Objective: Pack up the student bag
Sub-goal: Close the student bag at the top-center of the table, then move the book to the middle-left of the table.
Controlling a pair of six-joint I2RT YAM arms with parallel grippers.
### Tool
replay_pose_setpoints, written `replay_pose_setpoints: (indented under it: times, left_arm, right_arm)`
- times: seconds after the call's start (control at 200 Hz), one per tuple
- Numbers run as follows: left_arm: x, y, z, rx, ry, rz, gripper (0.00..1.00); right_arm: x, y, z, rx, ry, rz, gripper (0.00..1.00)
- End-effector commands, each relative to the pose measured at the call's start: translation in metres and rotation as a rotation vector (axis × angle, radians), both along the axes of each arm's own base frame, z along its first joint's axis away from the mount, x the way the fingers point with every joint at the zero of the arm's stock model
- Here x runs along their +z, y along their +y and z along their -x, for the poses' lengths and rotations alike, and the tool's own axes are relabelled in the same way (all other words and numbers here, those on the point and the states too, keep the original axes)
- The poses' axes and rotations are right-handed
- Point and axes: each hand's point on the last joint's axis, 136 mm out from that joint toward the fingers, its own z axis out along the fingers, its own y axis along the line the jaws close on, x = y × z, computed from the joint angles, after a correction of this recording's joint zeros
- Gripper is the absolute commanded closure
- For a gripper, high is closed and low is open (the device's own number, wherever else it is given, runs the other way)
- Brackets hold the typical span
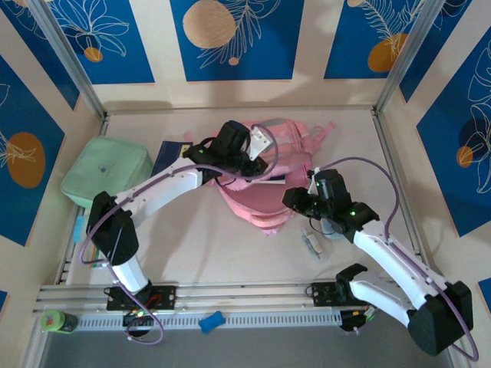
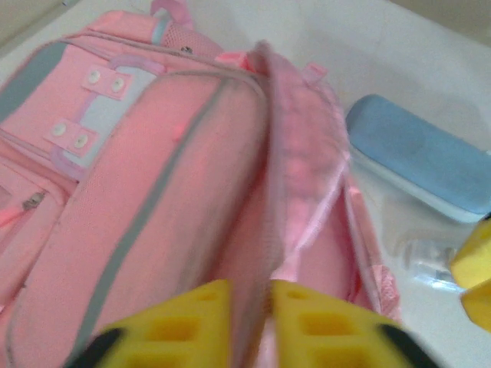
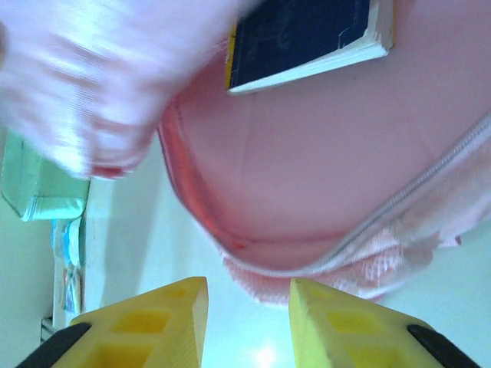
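Note:
The pink student bag (image 1: 270,201) lies in the middle of the table with its main pocket held open. My left gripper (image 2: 249,326) is slightly open around the edge of the bag's front flap (image 2: 265,153), lifting it, and it also appears from above (image 1: 244,157). A dark blue book (image 3: 307,34) lies inside the open pocket. My right gripper (image 3: 247,322) is open, just off the bag's zipped rim (image 3: 307,268), with bare table between its fingers; from above it sits at the bag's right side (image 1: 303,201).
A mint green soft case (image 1: 105,172) sits at the left, with another dark blue book (image 1: 170,157) beside it. A blue hard case (image 2: 418,157) and a small clear item (image 1: 311,244) lie right of the bag. A blue object (image 1: 211,322) rests on the front rail.

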Motion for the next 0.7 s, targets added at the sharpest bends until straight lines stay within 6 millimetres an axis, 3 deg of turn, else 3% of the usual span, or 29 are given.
replay_pose_setpoints:
  times: [0.0,0.16,0.345,0.695]
  left_arm:
    - [0.03,-0.005,0.019,-0.008,0.042,0.169,0.68]
    - [0.029,0.021,0.033,0.093,0.112,0.244,0.59]
    - [0.013,0.088,0.037,0.344,0.143,0.256,0.51]
    - [-0.06,0.215,0.04,0.786,0.265,0.131,0.42]
  right_arm:
    - [0.011,0.007,0.022,0.099,0.047,0.023,0.66]
    - [0.012,0.032,0.03,0.198,0.103,0.051,0.66]
    - [-0.001,0.064,0.023,0.282,0.149,0.122,0.65]
    - [-0.025,0.16,-0.006,0.411,0.147,0.151,0.59]
